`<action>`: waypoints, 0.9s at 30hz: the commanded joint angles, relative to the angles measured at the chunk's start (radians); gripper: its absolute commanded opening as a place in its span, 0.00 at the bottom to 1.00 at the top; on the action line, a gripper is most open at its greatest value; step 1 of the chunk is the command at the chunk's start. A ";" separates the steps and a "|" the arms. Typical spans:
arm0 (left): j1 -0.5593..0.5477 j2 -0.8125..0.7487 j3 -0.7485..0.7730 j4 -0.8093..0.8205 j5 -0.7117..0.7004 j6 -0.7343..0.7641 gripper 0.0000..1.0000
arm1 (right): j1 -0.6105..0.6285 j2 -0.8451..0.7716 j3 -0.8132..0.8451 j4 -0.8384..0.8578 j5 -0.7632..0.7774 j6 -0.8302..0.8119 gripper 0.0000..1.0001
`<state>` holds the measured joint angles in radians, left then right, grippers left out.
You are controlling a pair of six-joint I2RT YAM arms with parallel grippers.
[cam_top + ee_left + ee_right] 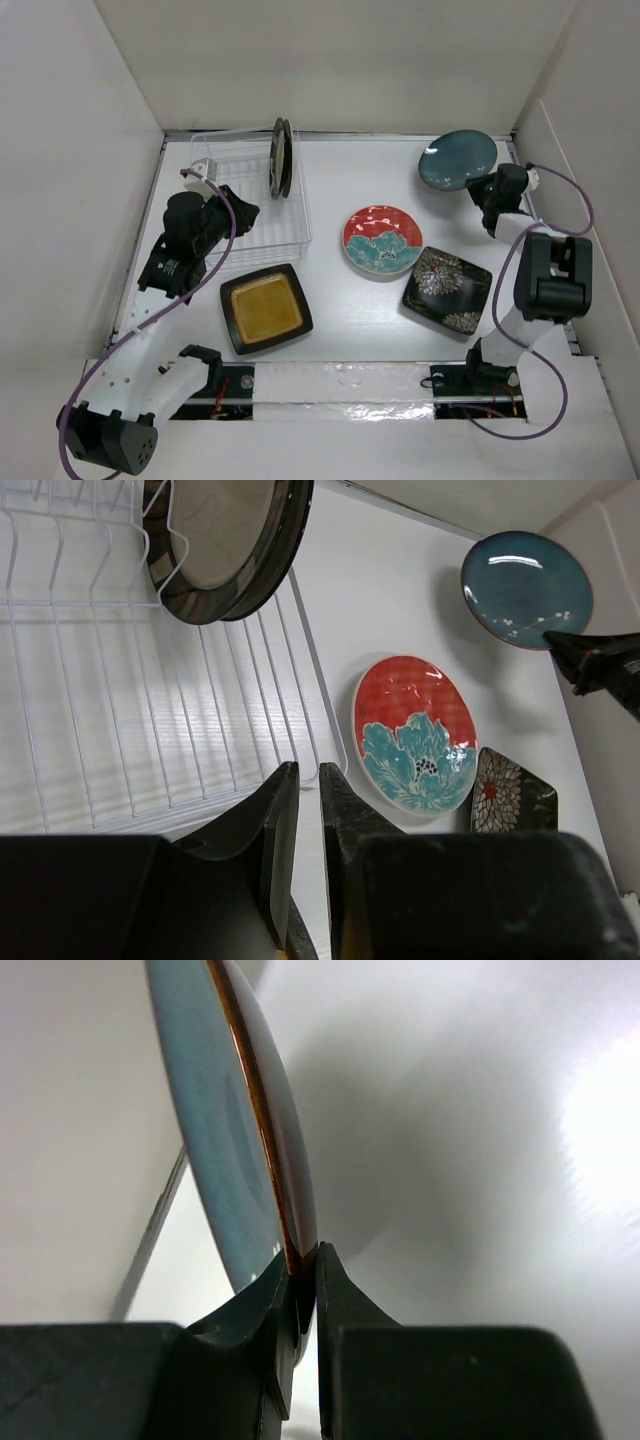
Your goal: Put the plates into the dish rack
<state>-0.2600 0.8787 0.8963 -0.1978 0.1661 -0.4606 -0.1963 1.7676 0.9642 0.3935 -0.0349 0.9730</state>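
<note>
Teal plate (215, 1110), amber-edged, pinched by right end effector (306, 1265)

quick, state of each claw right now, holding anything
left claw: nearly closed, nothing in it
right claw: closed on the rim of the teal plate
</note>
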 commanded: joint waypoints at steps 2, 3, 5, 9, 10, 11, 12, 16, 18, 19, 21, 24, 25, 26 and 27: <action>0.004 -0.026 0.029 0.049 0.010 0.008 0.12 | 0.170 -0.343 0.094 0.125 0.108 -0.230 0.00; 0.004 -0.024 0.029 0.052 0.016 0.007 0.11 | 0.201 -0.368 0.114 0.076 0.121 -0.252 0.00; 0.004 -0.030 0.023 0.058 0.029 0.005 0.09 | 0.283 -0.414 0.163 0.036 0.107 -0.299 0.00; 0.004 -0.052 0.019 0.066 0.018 -0.001 0.01 | 0.470 -0.442 0.330 -0.100 0.209 -0.382 0.00; 0.004 -0.050 0.018 0.067 0.015 -0.003 0.01 | 0.512 -0.439 0.361 -0.114 0.236 -0.399 0.00; 0.004 -0.052 0.018 0.067 0.012 -0.003 0.00 | 0.555 -0.432 0.395 -0.134 0.263 -0.427 0.00; 0.004 -0.053 0.015 0.064 0.000 -0.003 0.00 | 0.634 -0.404 0.430 -0.166 0.282 -0.434 0.00; 0.004 -0.067 0.012 0.035 -0.117 -0.026 0.00 | 0.777 -0.286 0.629 -0.209 0.329 -0.453 0.00; 0.004 -0.101 0.015 0.015 -0.201 -0.041 0.00 | 0.849 -0.235 0.685 -0.226 0.340 -0.459 0.00; 0.004 -0.119 0.015 0.014 -0.217 -0.053 0.00 | 0.874 -0.185 0.711 -0.232 0.363 -0.462 0.00; 0.004 -0.177 0.012 0.026 -0.255 -0.062 0.00 | 0.920 -0.116 0.839 -0.307 0.401 -0.473 0.00; 0.004 -0.211 0.030 0.029 -0.266 -0.072 0.04 | 1.003 0.065 1.112 -0.469 0.501 -0.510 0.00; 0.004 -0.213 0.048 0.025 -0.260 -0.072 0.04 | 1.026 0.111 1.180 -0.505 0.592 -0.523 0.00; 0.004 -0.213 0.056 0.017 -0.257 -0.072 0.04 | 1.060 0.203 1.250 -0.551 0.637 -0.531 0.00; 0.004 -0.218 0.064 0.002 -0.255 -0.072 0.05 | 1.072 0.245 1.372 -0.624 0.673 -0.528 0.00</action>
<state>-0.2600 0.6724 0.9062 -0.2081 -0.0582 -0.5190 0.8242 1.9553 2.0907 -0.2131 0.4332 0.4587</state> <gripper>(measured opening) 0.043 0.144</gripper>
